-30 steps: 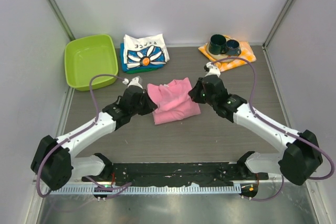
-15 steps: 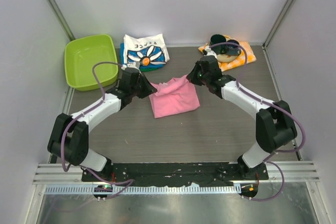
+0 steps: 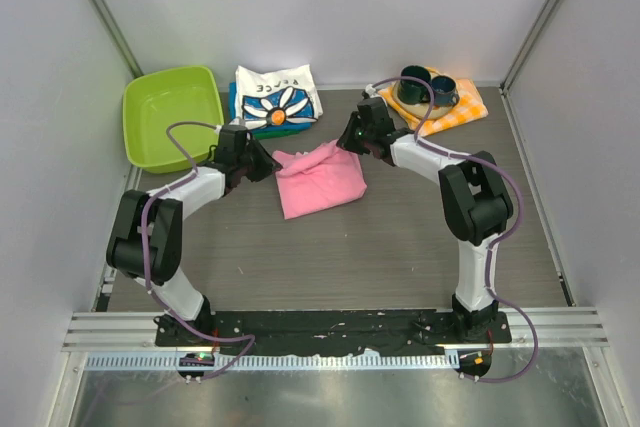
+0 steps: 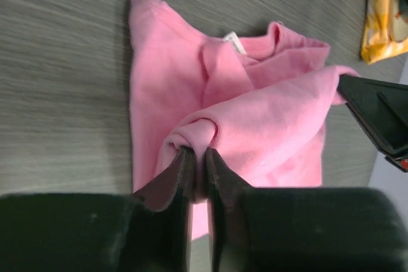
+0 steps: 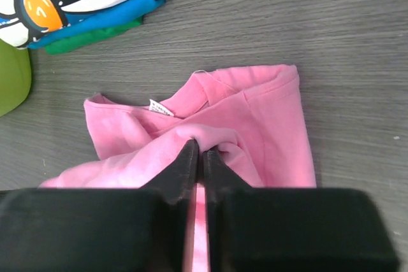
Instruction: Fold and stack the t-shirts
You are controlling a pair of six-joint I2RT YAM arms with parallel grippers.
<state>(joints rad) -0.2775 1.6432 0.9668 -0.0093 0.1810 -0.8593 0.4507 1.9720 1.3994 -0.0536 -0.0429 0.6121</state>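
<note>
**Cloth, plastic and grained board**

The pink t-shirt (image 3: 318,179) is seen as soft matt cloth, creased where it is bunched; the daisy-print t-shirt (image 3: 277,97) is shown as smooth cloth with a flat print; the blue and green t-shirts (image 5: 108,25) under it are likewise matt; the table (image 3: 400,237) is finished in dull grey wood grain; the green basin (image 3: 170,117) is moulded in glossy plastic; the left gripper (image 4: 196,156) and right gripper (image 5: 197,152) are made of matt black plastic; the mugs (image 3: 412,87) are glazed dark and shiny; the checked cloth (image 3: 465,112) is woven.
</note>
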